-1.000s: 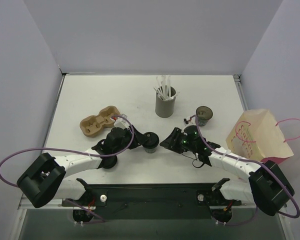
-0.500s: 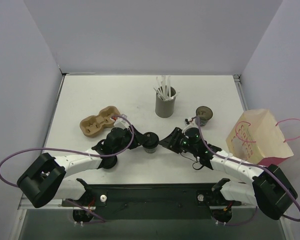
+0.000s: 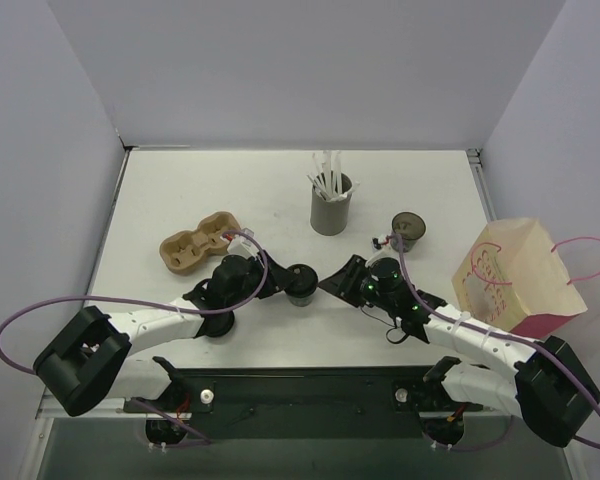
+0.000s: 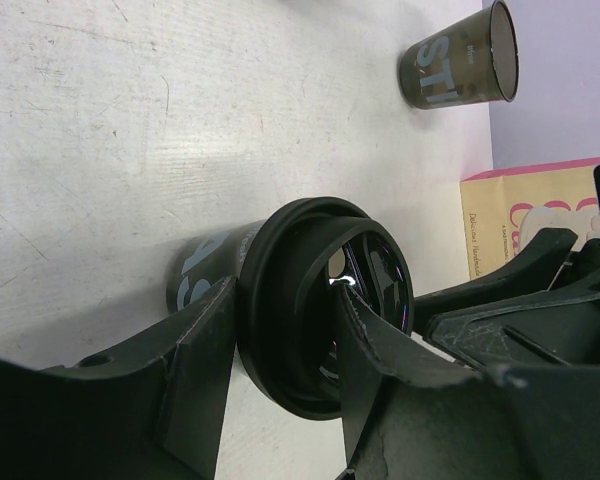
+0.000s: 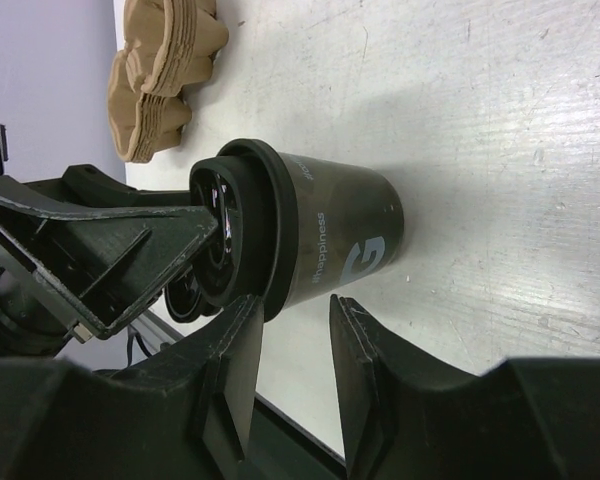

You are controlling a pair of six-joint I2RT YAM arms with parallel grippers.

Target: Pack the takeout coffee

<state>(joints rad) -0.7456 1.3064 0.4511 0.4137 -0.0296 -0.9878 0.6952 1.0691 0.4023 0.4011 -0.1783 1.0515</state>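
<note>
White table (image 3: 180, 200) — left gripper (image 4: 285, 340) clamps the lidded takeout coffee (image 3: 300, 283); right gripper (image 5: 295, 330), fingers narrow and empty, has edged closer to it — packing not yet begun.

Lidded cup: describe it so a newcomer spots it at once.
On the white table, look near the front edge where the two arms meet. The lidded cup sits there, short and dark, gripped at the top by the left claw. The other dark cup, beside the paper bag, is open-topped and unheld.
</note>
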